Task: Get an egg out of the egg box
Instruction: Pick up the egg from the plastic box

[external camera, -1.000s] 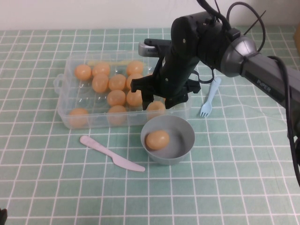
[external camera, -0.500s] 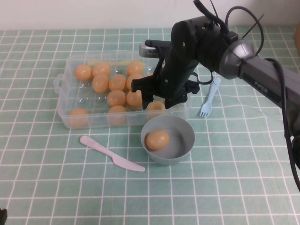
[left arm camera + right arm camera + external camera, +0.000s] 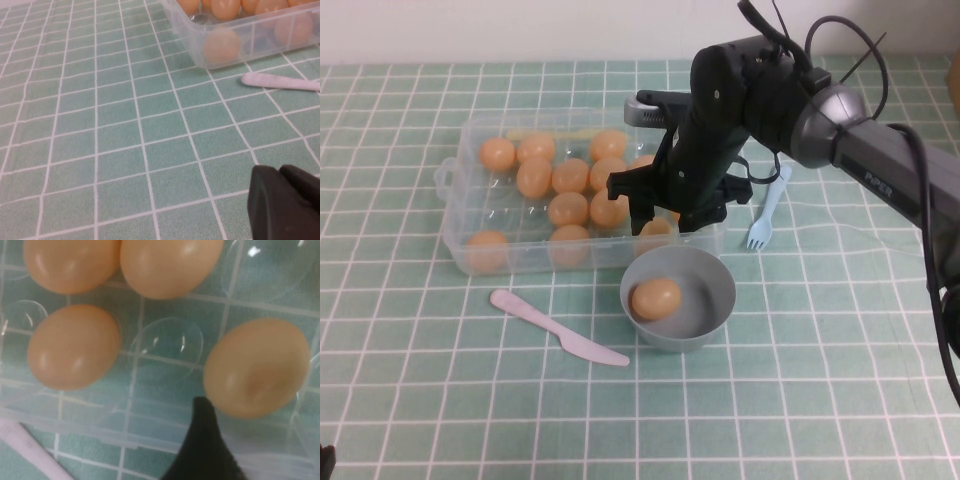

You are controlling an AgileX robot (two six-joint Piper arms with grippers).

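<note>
egg box (image 3: 470, 250) behind bowl (image 3: 710, 320), egg (image 3: 655, 298) inside

Orange-tan eggs (image 3: 570, 176) fill the clear egg box (image 3: 455, 235), on a green cloth (image 3: 440, 400) with a white grid. At the box's 5 o'clock sits a grey bowl (image 3: 715, 310); at 3 o'clock a pale blue fork (image 3: 767, 210); at 6 o'clock a pink knife (image 3: 555, 327). The right gripper (image 3: 667, 222) is black.

The light is soft and even, fairly bright, falling from overhead. The grey bowl (image 3: 677, 297) throws only a faint shadow on the green checked cloth (image 3: 820, 380). Small white glints sit on the clear egg box (image 3: 170, 342). The wrist close-ups look soft, and nearby black parts blur.
</note>
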